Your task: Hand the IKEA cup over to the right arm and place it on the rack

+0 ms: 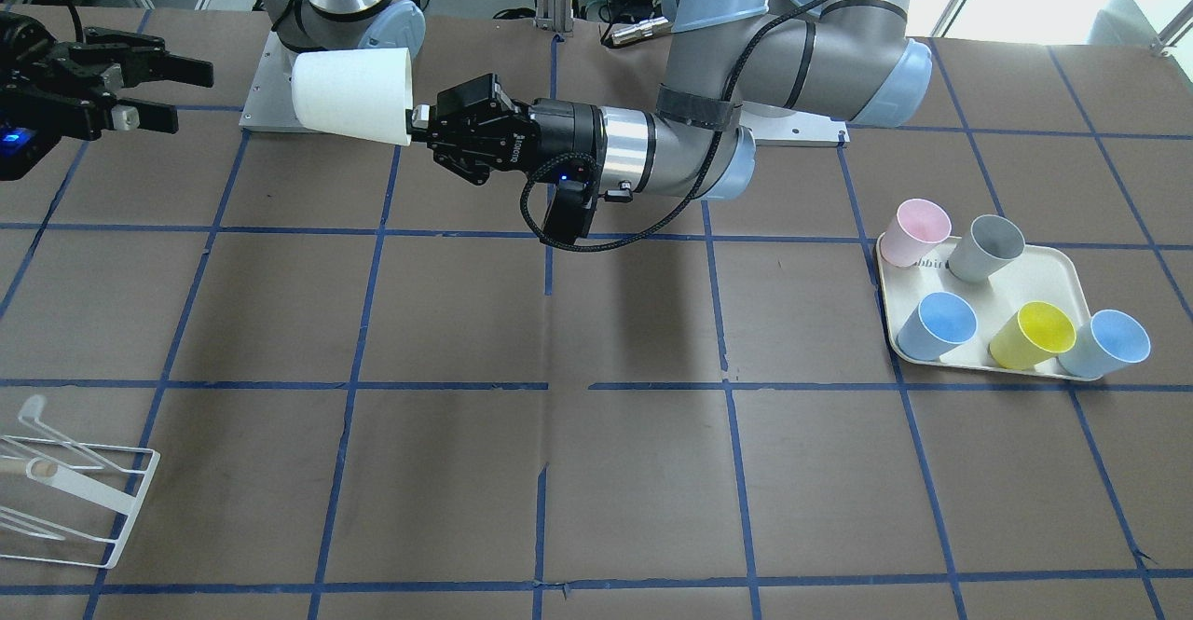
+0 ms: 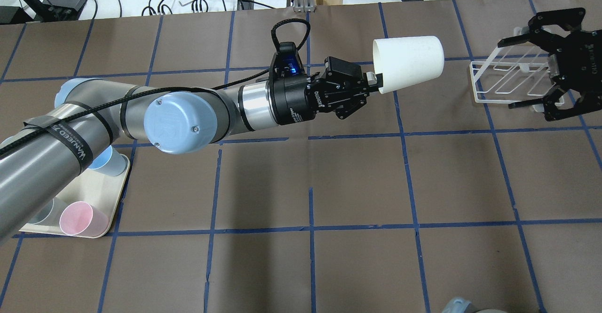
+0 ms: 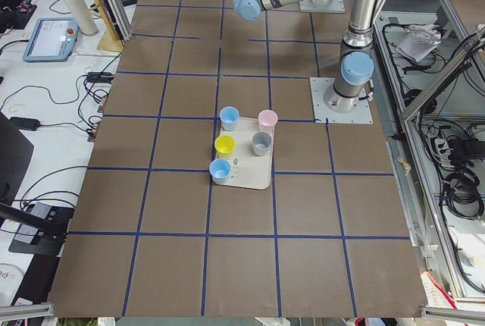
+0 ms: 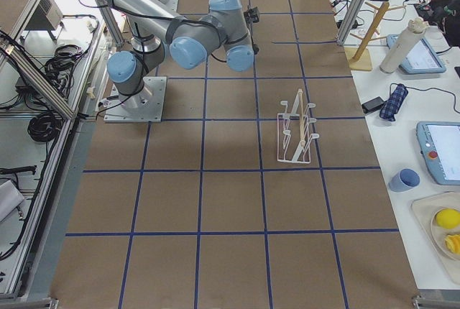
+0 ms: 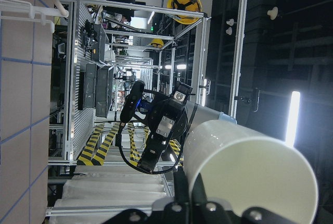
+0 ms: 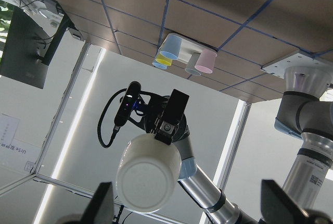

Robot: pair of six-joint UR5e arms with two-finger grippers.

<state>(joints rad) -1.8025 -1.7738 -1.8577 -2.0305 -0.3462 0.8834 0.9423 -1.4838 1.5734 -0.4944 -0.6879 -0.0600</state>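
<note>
One smooth, tapered cream IKEA cup in left end effector

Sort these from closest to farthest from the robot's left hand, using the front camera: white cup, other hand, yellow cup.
1. The IKEA cup: held by the left gripper itself.
2. The right gripper: just past the cup, at the view's left edge.
3. The yellow cup: on the tray, far right.

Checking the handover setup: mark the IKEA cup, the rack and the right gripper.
IKEA cup (image 1: 352, 96): front-facing view, middle of its side wall.
rack (image 2: 473, 82): overhead view, left edge of its base frame.
right gripper (image 1: 191, 95): front-facing view, midway between its open fingertips.
</note>
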